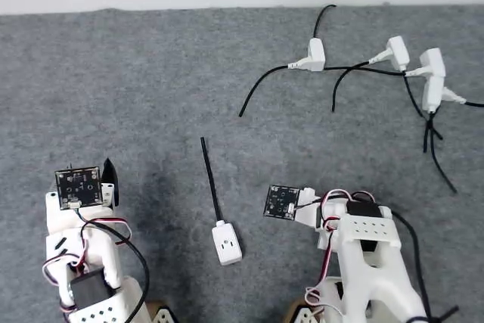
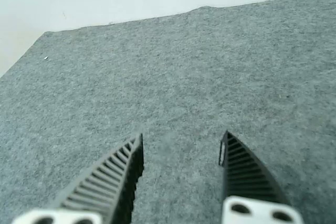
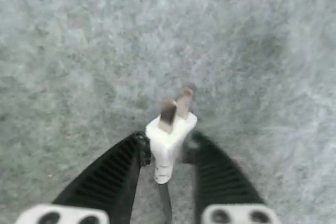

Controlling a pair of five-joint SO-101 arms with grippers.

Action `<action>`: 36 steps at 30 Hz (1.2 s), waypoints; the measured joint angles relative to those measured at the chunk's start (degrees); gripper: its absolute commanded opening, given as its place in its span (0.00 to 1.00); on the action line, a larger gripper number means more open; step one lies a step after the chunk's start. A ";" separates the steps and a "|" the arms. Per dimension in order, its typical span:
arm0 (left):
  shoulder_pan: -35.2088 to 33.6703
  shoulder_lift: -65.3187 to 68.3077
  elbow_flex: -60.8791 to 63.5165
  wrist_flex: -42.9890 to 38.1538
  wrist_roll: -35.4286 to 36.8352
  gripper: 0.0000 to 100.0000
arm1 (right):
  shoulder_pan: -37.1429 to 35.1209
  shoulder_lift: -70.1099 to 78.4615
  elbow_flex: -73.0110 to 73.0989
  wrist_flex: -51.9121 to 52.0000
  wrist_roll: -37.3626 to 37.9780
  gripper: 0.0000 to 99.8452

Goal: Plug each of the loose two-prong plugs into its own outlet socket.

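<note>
My right gripper [image 3: 169,139] is shut on a white two-prong plug [image 3: 170,127]. Its two metal prongs point away from the wrist, just above the grey mat. A loose white outlet socket [image 1: 227,241] lies flat on the mat between the two arms, its black cord [image 1: 211,175] running toward the back. The right arm [image 1: 363,232] stands just right of that socket. My left gripper [image 2: 181,140] is open over bare mat with nothing between its fingers; it sits at the front left [image 1: 107,175].
Several white plug-and-socket pairs [image 1: 397,52] lie joined at the back right, with black cords [image 1: 431,138] trailing across the mat. The grey mat [image 1: 136,88] ends at a pale wall along the back.
</note>
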 measured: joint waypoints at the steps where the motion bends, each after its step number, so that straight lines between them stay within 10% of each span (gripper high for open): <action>1: 0.00 0.00 0.00 0.00 0.00 0.23 | 0.09 0.00 0.00 -0.26 0.00 0.01; 13: 0.44 0.00 0.00 0.00 -0.09 0.23 | 0.09 0.88 -1.32 0.18 0.00 0.01; 36: 7.47 0.00 0.00 0.00 -3.08 0.23 | -10.64 0.79 -44.75 36.75 -12.66 0.01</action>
